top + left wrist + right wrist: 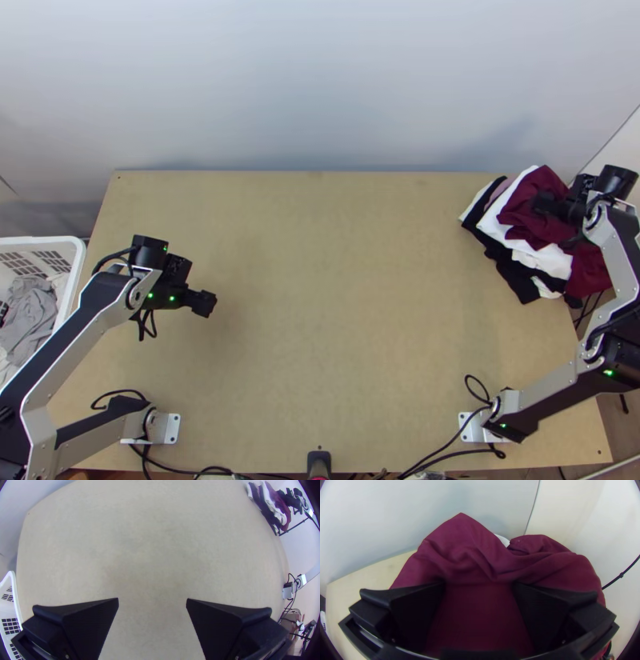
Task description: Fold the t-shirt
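A dark red shirt (pixel 532 210) lies bunched on top of a pile of clothes at the table's far right corner. Over it is my right gripper (pixel 548 204); in the right wrist view the gripper (pixel 479 590) has its fingers wide apart, with the dark red cloth (pixel 463 553) below and between them. My left gripper (pixel 210 304) is above the left part of the table, and in the left wrist view the gripper (pixel 152 601) stands open over bare wood.
White and black folded cloths (pixel 552 260) lie under the red one, partly over the table's right edge. A white basket (pixel 76 276) with grey and white cloths stands left of the wooden table (pixel 344 304). Cables run along the near edge.
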Motion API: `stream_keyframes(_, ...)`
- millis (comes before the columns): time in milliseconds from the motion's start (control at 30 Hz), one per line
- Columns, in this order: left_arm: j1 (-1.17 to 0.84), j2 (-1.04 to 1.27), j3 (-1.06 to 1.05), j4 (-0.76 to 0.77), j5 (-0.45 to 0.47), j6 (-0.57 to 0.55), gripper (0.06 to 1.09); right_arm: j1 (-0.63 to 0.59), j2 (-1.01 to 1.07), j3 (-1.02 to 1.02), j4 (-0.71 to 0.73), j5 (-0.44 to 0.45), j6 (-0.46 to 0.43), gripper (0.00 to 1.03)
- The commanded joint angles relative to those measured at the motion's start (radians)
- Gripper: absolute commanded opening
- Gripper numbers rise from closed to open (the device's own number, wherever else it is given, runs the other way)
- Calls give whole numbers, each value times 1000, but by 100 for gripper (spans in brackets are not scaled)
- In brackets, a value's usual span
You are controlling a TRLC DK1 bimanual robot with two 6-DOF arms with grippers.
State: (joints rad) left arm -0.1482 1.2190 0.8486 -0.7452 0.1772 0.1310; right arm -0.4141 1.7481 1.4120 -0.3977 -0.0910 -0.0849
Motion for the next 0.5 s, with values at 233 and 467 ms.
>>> stream_keyframes(233,18,-65,-34,0,-8,19,105,11,-162,120,-69,-27,14,100)
stream_keyframes(467,12,-99,-62,15,-7,15,105,52,-329,174,-136,-27,1,100)
